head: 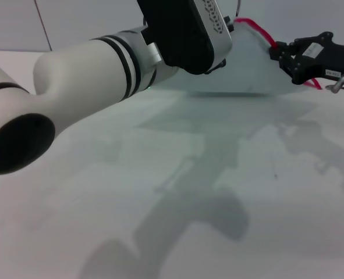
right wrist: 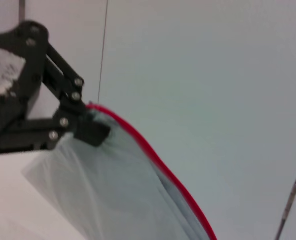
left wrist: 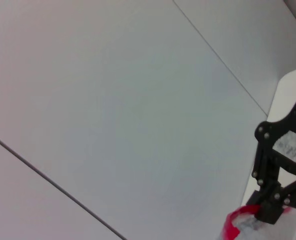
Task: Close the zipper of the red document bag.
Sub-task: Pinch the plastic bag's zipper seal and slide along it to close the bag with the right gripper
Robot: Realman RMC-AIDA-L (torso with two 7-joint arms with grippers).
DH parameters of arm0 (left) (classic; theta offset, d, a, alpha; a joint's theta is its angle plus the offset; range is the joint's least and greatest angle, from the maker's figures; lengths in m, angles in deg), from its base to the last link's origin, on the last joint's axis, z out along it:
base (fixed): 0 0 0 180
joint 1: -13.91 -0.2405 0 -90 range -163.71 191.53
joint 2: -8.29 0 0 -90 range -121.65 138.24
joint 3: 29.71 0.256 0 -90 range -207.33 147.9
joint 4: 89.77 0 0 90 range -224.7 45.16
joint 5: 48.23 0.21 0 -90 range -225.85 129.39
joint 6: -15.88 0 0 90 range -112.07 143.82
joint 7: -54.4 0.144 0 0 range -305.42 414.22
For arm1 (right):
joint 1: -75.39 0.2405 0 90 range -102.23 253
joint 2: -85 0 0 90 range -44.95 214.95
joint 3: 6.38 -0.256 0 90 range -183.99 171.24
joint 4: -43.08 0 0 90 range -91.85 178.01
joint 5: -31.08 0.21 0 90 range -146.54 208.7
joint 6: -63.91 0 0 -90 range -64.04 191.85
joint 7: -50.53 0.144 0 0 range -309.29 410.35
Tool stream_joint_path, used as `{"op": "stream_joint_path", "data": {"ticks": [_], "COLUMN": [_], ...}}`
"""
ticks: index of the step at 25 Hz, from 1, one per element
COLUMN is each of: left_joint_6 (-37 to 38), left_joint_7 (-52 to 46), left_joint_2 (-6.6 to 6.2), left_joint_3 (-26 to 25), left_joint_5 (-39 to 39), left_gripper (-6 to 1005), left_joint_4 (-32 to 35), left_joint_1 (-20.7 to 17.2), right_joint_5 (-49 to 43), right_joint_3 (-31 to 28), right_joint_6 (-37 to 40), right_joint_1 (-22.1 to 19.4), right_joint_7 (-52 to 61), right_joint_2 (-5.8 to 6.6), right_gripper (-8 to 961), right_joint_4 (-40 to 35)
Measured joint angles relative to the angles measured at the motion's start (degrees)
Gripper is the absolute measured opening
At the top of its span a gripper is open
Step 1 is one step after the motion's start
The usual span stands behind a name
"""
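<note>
1. In the head view I see the red document bag (head: 247,64) lifted off the pale, matte counter (head: 218,192) at the far side, a thin translucent blue-grey plastic sheet sagging between my two arms. The zipper (head: 259,29) runs along its upper edge as a narrow bright red strip.
2. My left gripper (head: 227,23) sits at the bag's upper left end behind the bulky black wrist housing; from here I cannot tell how its fingers stand. My right gripper (head: 276,55), a black linkage frame, is pinched on the red edge further right.
3. In the left wrist view the right gripper (left wrist: 260,212) shows far off, its black fingers pressed onto the red strip (left wrist: 233,225) and glossy film.
4. In the right wrist view the left gripper (right wrist: 95,125) clamps the bag's corner (right wrist: 112,190); the zipper (right wrist: 158,160) curves away from it, the film falling in soft folds.
</note>
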Motion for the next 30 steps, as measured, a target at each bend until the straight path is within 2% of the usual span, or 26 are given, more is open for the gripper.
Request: {"op": "stream_joint_path", "data": {"ticks": [30], "left_joint_6": [0.21], "left_joint_7": [4.84], "left_joint_2": [0.06], "left_joint_3": [-0.87], "left_joint_5": [0.01], "left_gripper": [53], "left_joint_4": [-14.71], "left_joint_1": [-8.51], "right_joint_5": [-2.00], "right_joint_3": [-0.89], "right_joint_6": [10.03], "right_joint_1": [0.17], "right_joint_7": [-1.56], "right_joint_2": [1.06], "right_gripper": [79], "right_joint_4": [6.18]}}
